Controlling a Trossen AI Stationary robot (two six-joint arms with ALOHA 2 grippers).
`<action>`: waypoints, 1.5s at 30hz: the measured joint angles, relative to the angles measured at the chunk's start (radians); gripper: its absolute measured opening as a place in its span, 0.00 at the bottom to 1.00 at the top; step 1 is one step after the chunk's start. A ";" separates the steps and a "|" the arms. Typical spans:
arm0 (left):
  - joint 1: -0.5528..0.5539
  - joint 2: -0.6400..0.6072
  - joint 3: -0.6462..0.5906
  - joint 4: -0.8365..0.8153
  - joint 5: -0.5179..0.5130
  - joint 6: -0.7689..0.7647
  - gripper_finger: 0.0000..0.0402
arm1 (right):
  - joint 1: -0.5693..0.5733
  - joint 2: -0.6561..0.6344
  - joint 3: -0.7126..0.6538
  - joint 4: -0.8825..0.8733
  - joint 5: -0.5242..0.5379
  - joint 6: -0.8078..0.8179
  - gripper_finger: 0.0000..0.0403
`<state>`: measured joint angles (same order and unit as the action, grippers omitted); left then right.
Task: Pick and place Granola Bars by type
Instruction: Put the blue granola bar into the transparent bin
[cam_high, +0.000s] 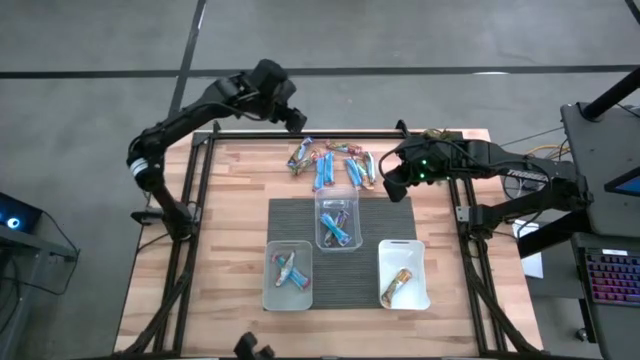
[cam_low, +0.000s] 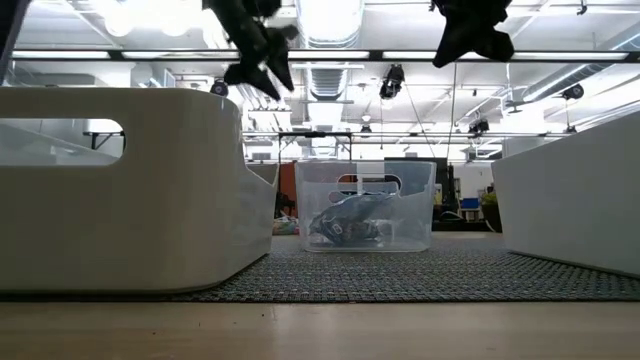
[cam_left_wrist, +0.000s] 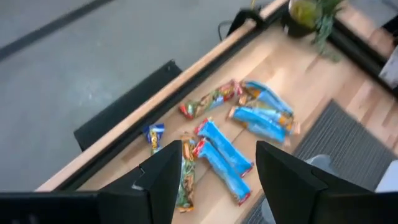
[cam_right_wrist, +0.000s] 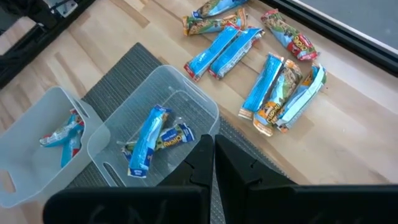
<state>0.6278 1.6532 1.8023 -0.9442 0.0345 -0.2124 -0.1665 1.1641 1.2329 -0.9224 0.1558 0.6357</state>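
Observation:
A loose pile of granola bars (cam_high: 330, 162), mostly blue with some orange and green-red wrappers, lies on the wooden table near its far edge; it also shows in the left wrist view (cam_left_wrist: 242, 124) and the right wrist view (cam_right_wrist: 261, 68). My left gripper (cam_high: 295, 118) hangs open above the far edge, left of the pile, with the bars showing between its fingers (cam_left_wrist: 217, 180). My right gripper (cam_high: 393, 180) hovers shut just right of the pile, holding nothing (cam_right_wrist: 213, 155). In the low view both grippers (cam_low: 255, 50) (cam_low: 470, 30) are well above the table.
Three tubs stand on a grey mat (cam_high: 300, 215). The middle tub (cam_high: 337, 203) holds blue bars (cam_right_wrist: 149, 140), the left tub (cam_high: 270, 290) has blue-red bars, and the right tub (cam_high: 418, 262) a tan bar (cam_high: 398, 285). A small green plant (cam_left_wrist: 311, 12) sits at the far right corner.

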 joint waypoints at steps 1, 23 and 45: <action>0.001 0.013 -0.004 0.000 0.000 0.013 0.47 | 0.000 0.000 0.000 -0.005 0.000 0.000 0.02; 0.047 0.336 -0.008 -0.042 -0.089 0.089 0.47 | 0.000 0.000 -0.001 -0.047 -0.007 0.015 0.02; 0.058 0.465 -0.008 -0.006 -0.088 0.108 0.47 | 0.000 0.000 -0.001 -0.049 -0.006 0.019 0.02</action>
<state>0.6861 2.1185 1.7939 -0.9502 -0.0536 -0.1044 -0.1665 1.1645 1.2319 -0.9710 0.1493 0.6552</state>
